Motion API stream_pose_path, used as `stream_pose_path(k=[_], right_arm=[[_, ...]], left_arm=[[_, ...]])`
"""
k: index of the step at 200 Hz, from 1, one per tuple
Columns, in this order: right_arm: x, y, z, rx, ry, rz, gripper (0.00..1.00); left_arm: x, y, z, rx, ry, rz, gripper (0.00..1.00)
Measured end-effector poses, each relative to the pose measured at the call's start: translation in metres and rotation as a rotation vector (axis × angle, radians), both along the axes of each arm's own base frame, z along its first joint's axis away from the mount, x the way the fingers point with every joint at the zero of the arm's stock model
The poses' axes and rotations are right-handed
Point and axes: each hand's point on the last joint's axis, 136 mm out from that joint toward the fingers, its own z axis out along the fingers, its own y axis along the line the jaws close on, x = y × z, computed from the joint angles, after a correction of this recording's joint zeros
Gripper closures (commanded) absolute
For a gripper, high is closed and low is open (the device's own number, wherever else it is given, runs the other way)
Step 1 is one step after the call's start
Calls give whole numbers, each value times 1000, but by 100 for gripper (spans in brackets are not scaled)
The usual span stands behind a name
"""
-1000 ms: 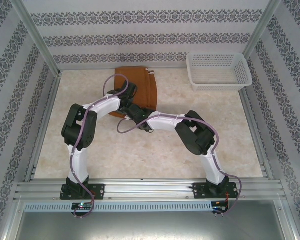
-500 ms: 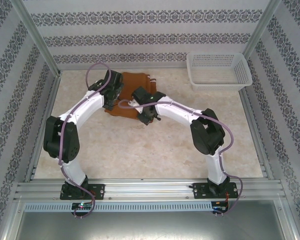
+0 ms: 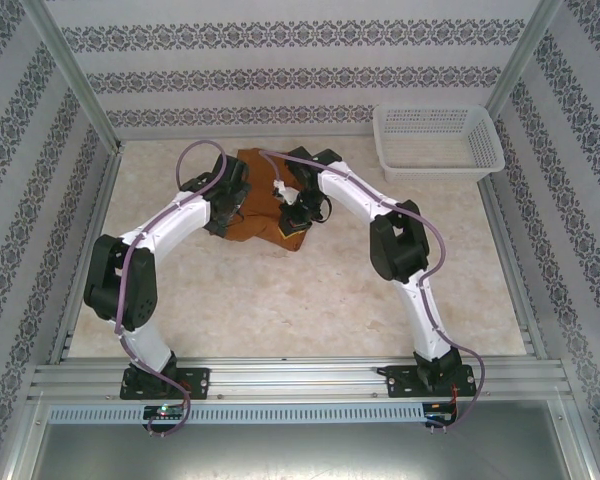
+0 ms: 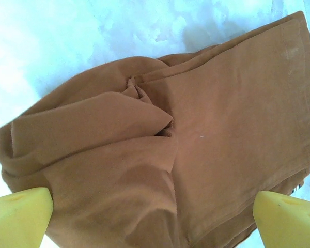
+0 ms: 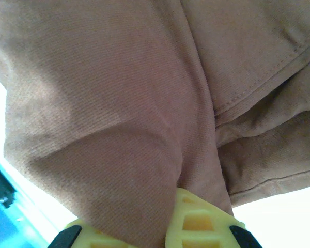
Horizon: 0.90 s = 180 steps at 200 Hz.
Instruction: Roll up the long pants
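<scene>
Lettering: none legible from any camera.
Cloth: the long pants (image 4: pixel 217 129) show plain rust-brown fabric, with no readable tag or print.
Walls: the wallpaper (image 3: pixel 300 40) carries ornamental bands, not words.
Basket: the white basket (image 3: pixel 438 168) bears no readable mark.

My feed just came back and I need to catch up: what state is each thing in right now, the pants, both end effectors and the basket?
pants: bunched, partly folded over, not yet a finished roll.
left end effector: open, over the pants, holding nothing.
right end effector: shut on a fold of the pants.
basket: upright, apart from the pants.
</scene>
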Motion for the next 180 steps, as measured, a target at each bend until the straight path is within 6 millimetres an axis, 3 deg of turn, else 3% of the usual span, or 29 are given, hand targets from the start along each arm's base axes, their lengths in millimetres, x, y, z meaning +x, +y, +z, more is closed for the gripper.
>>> stream_pose_path(k=[52, 108, 166, 180], right_arm=[[2, 1, -5, 92, 142, -82, 100], [-1, 0, -16, 194, 289, -181, 100], [-15, 4, -13, 267, 324, -195, 100], [-14, 4, -12, 272, 314, -195, 85]], left_arm=[[3, -15, 16, -44, -16, -40, 0], [3, -27, 7, -33, -3, -68, 0], [76, -43, -31, 101, 18, -97, 0], [86, -47, -34, 108, 20, -105, 0]])
